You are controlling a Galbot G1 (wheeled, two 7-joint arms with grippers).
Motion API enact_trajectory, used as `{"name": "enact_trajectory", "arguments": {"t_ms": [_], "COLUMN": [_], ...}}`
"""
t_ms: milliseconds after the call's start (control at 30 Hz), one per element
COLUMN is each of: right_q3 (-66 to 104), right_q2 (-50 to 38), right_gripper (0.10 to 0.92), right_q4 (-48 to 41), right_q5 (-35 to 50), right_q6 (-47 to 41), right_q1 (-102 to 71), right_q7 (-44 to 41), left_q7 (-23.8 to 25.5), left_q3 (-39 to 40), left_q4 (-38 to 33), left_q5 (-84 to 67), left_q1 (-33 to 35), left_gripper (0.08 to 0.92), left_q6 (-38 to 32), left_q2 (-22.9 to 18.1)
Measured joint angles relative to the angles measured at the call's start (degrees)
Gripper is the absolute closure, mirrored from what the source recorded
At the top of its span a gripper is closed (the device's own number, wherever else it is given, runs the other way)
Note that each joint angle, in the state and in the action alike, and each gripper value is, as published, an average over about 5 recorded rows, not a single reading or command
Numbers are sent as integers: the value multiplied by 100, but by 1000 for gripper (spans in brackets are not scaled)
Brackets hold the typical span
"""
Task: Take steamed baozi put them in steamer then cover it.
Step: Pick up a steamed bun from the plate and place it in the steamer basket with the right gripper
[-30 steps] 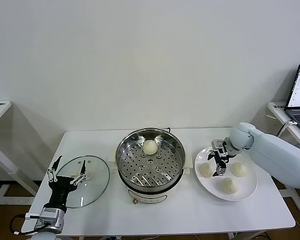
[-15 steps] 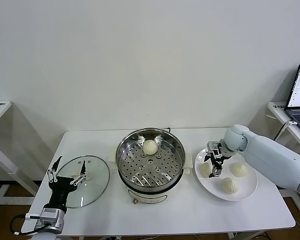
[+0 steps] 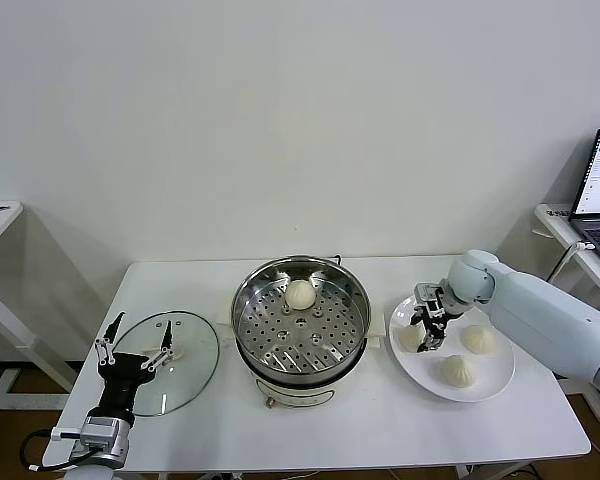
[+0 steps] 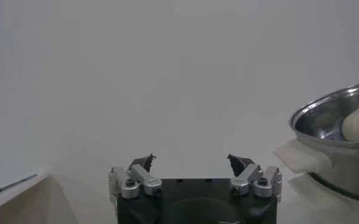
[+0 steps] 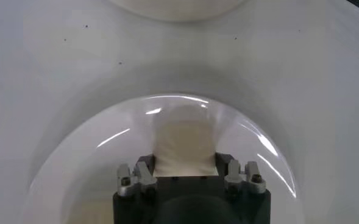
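Right gripper [image 3: 427, 331] pinches a cream-white round baozi [image 3: 411, 339] on the flat white plate [image 3: 490, 378] near the table's right edge. Pick step; next, lift into shiny steel steamer [image 3: 355, 300].

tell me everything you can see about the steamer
The steamer is a large round pot of shiny stainless steel, standing upright and uncovered at the middle of the white table. Inside is a perforated steel tray, bare except for one cream-white baozi resting toward its far rim. Below the steel wall is a white base, and the left wrist view shows a white side handle. Neither gripper touches it. Its clear glass lid lies flat on the table, apart, on the robot's left.
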Motion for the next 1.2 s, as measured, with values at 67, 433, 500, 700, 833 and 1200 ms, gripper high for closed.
{"name": "enact_trajectory", "arguments": {"t_ms": [67,433,500,700,833,1200], "right_q3": [-70,-1437,-1810,-2902,-3453,-4003], "right_q2": [-85,-842,-927,-980,-840,317], "right_gripper": [355,355,355,355,355,347], "right_q4": [80,1128,1381,2147,2565,2914], "right_q5": [83,1275,1551,2346,2846,4033], "right_q6": [-30,-456,-583,-991,-1234,-1790], "right_q1": [83,1767,2253,3718,4569,5585], "right_q7": [-15,-138,-154,-186,-148,125], "left_q7": [-3,-9,-10,-13,-24,-29], "left_q3": [5,27,25,31,40,-31], "left_q4": [-7,-56,-69,-126,-151,-190], "left_q5": [1,5,5,5,5,-4], "left_q1": [5,18,25,31,24,-18], "left_gripper": [177,177,177,177,177,177], "left_q6": [0,2,2,4,13,49], "left_q2": [2,37,47,71,72,86]}}
